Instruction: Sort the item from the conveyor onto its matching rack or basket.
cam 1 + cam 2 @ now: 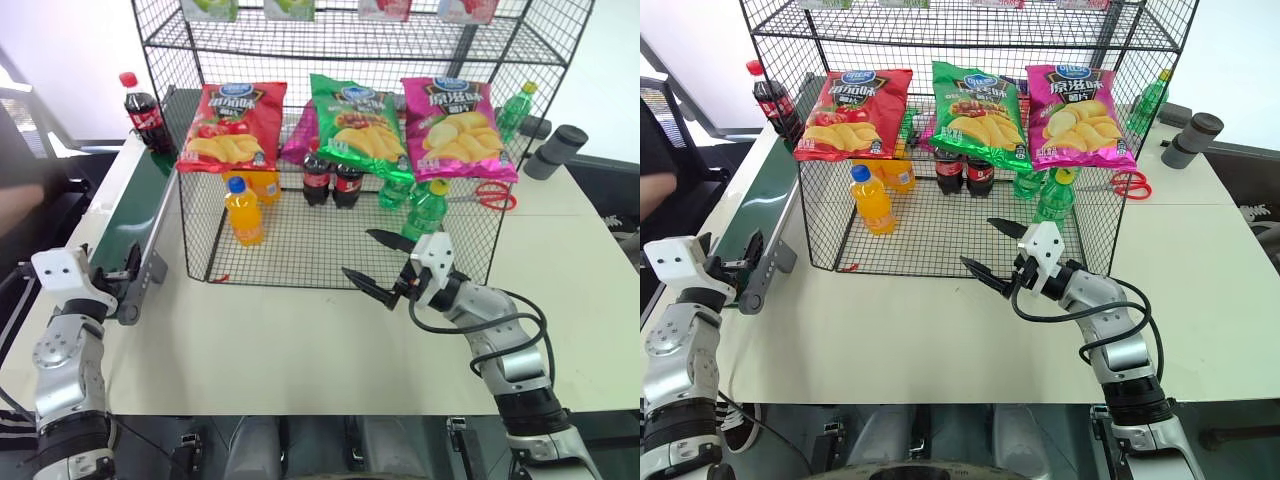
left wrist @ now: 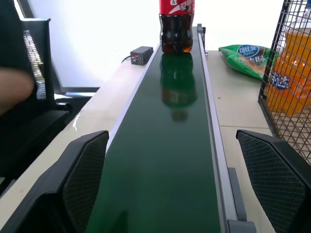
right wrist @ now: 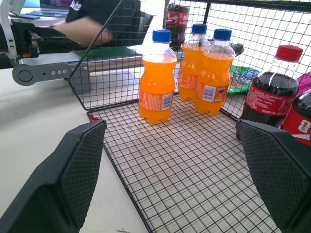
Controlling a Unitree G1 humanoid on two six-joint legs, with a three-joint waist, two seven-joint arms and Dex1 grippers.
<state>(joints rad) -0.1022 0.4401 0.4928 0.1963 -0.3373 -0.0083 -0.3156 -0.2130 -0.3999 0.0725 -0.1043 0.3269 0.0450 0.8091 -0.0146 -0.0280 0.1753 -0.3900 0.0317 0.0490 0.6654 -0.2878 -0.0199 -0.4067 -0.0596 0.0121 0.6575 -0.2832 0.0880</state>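
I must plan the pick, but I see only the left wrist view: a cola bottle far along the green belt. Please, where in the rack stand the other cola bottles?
Observer: Two cola bottles stand on the bottom tier of the rack, between the orange soda bottles and the green bottles.
Operator: Is the right gripper busy?
Observer: No, the right gripper is open and empty, in front of the rack.
Operator: What hangs above those bottles?
Observer: Three chip bags: red, green, pink.

White table (image 1: pixel 300 350), pale wall (image 2: pixel 97 24)
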